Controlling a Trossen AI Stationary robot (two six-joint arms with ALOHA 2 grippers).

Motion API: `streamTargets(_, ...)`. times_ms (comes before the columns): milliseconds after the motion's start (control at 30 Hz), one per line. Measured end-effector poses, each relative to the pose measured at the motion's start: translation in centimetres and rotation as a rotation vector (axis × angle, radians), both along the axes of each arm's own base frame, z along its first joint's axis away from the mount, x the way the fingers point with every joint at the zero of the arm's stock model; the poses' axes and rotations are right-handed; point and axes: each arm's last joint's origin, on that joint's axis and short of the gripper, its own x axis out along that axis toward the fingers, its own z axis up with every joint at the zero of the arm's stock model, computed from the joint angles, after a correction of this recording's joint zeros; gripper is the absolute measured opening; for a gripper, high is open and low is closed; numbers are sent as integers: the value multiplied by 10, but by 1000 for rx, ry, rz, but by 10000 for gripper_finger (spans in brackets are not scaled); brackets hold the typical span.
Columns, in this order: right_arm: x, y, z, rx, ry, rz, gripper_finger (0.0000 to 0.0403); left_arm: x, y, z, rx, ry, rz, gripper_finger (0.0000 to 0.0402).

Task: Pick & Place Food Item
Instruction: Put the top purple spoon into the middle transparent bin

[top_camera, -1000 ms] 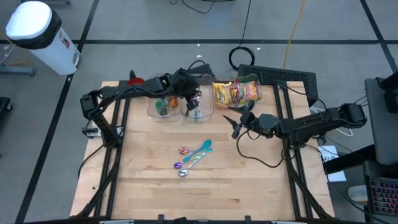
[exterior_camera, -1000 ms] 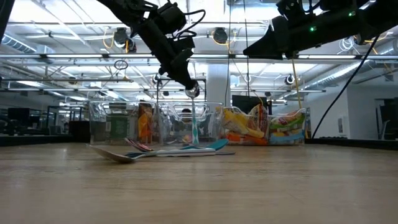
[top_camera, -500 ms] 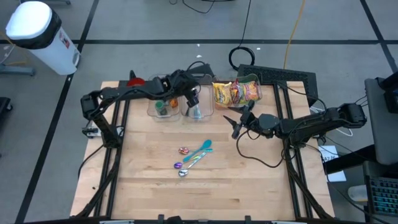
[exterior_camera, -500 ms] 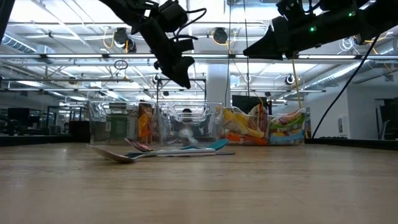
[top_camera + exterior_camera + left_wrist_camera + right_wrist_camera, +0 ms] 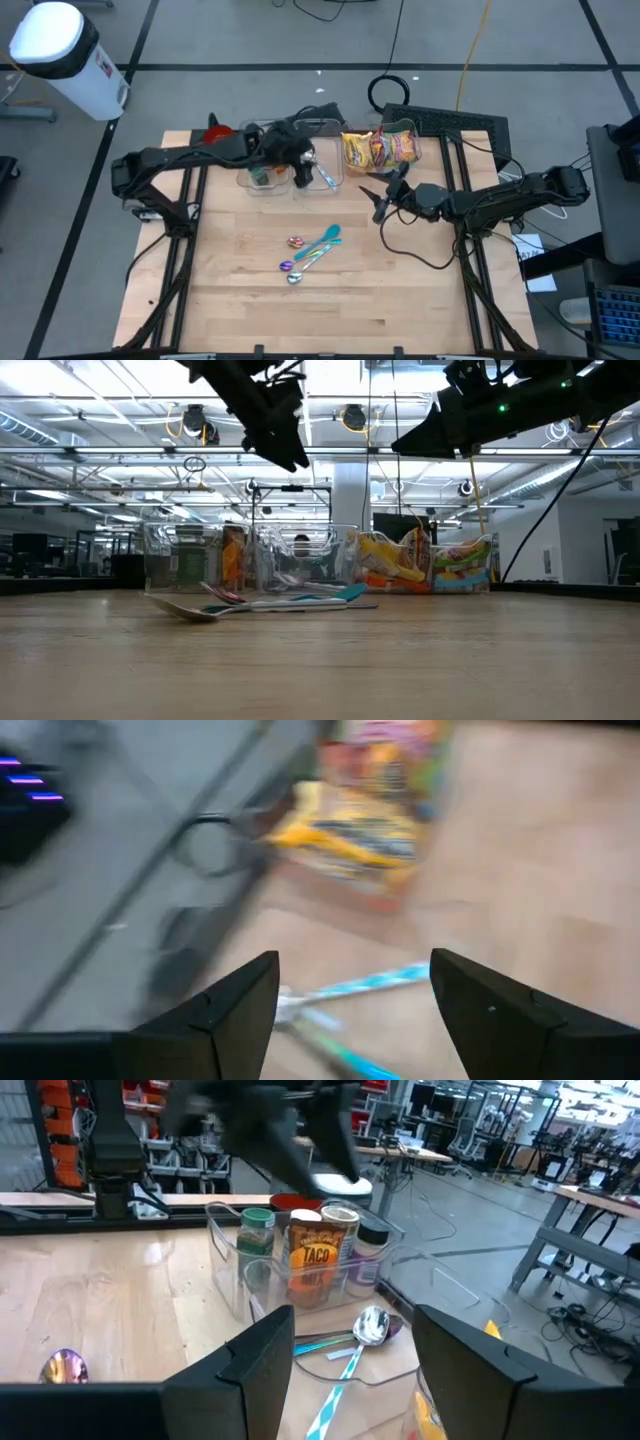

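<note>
Snack packets in yellow and orange wrappers [image 5: 380,148] sit untouched in their clear bin at 12 o'clock on the desk; left end effector [image 5: 300,160] hangs released above the neighbouring spoon bin [image 5: 318,178], right end effector [image 5: 383,198] waits open nearby.

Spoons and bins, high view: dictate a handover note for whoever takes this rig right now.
Left gripper: open, empty, raised over the middle bin.
Right gripper: open, empty, waiting above the table's right side.
Done: at least one teal-handled spoon lies in the middle bin.
Left: loose spoons lie mid-table, probably next to go in.
Spice jar bin and snack bag bin stand either side of the middle bin at the table's back.
</note>
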Motion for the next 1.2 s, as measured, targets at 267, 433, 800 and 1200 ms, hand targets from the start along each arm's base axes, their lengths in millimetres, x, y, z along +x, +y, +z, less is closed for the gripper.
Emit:
streamTargets(267, 1, 2, -5, 122, 2, 140, 196, -9, -40, -43, -73, -177, -166, 255)
streamTargets(433, 2, 0, -9, 254, 14, 258, 196, -17, -63, -74, -147, -283, -243, 255)
streamTargets(800, 8, -4, -19, 295, 48, 309, 196, -25, -115, -105, -417, -189, -467, 255)
streamTargets(1200, 11, -4, -25, 321, 69, 299, 196, -50, -150, -130, -758, 76, 25, 255)
